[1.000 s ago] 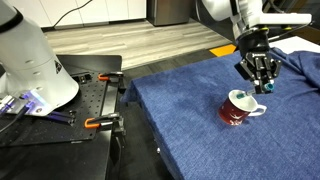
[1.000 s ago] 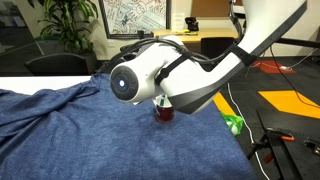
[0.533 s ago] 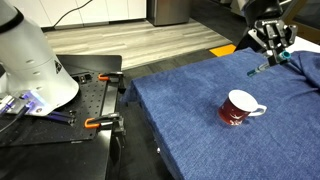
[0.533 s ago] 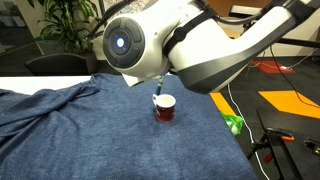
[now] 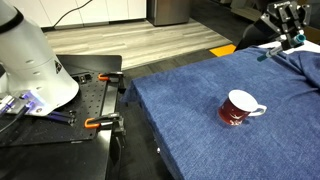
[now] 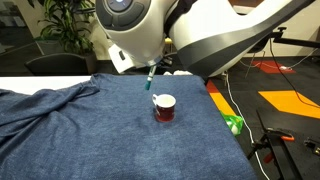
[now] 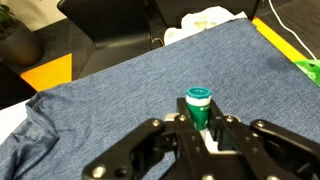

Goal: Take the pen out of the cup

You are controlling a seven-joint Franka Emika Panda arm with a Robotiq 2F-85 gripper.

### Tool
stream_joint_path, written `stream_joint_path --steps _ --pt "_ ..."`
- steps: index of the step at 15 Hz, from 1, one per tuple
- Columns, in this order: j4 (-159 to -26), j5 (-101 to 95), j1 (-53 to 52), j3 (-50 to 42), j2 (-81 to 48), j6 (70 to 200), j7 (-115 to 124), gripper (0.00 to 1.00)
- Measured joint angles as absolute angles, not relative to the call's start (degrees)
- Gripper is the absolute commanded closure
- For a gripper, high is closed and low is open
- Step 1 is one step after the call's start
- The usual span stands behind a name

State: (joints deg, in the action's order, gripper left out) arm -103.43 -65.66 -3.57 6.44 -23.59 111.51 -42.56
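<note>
Teal pen (image 7: 198,104) sits pinched between the two black fingers of the gripper (image 7: 200,135) in the wrist view, jaws closed on its barrel. Its round cap end faces the camera, and the blue cloth (image 7: 110,90) lies well below it. In an exterior view the pen (image 6: 151,78) hangs slightly tilted in the air above the cup (image 6: 164,108), clear of the rim and touching nothing else. The dark red cup (image 5: 238,108) stands upright on the blue cloth, white inside showing, loop handle out to one side, well apart from the raised gripper
</note>
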Motion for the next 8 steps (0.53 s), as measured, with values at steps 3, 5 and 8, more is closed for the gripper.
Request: stream_joint_path --steps 3,5,8 --pt "-102.59 -65.66 -3.41 6.40 -23.59 112.14 -44.55 0.94" --pt "-102.10 -65.66 -3.31 6.41 -23.60 113.96 -49.33 0.94" --pt "-101.01 -65.25 -2.50 6.40 -23.60 118.76 -58.45 0.94"
